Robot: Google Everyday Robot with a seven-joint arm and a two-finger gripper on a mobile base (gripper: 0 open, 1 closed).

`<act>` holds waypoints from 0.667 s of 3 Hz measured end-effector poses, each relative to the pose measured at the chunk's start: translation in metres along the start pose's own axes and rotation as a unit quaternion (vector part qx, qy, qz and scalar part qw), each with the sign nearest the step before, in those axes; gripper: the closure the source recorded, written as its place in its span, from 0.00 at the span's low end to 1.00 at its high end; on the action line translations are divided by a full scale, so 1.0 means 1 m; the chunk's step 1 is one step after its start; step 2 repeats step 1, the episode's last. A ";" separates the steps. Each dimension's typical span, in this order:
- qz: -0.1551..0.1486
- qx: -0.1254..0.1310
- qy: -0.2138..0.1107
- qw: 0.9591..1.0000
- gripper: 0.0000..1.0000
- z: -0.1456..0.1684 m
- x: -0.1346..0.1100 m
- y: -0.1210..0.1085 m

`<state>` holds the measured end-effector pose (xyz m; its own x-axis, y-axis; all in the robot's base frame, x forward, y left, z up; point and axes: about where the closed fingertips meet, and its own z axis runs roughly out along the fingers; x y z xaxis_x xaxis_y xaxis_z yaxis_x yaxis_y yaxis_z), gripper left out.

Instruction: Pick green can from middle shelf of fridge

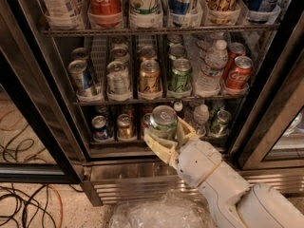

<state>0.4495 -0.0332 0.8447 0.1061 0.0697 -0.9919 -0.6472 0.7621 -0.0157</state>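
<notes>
My gripper (166,133) is shut on the green can (163,121), with cream fingers (158,149) on both sides of it. The can is held upright in front of the fridge (29,84), out of the rack and lower in view than the middle shelf (95,101). Its silver top with pull tab faces up. A second green can (180,76) stands in the middle shelf lane just behind and above it. My white arm (213,175) comes in from the lower right.
On the middle shelf stand a blue can (81,78), a silver can (118,78), a gold-tan can (149,77), a water bottle (211,68) and red Coke cans (237,73). Tall cans fill the rack above. A clear plastic bag (161,215) and cables (19,194) lie on the floor.
</notes>
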 end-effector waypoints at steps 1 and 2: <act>0.000 0.000 0.000 1.000 1.00 0.000 0.000 0.000; 0.000 0.000 0.000 1.000 1.00 0.000 0.000 0.000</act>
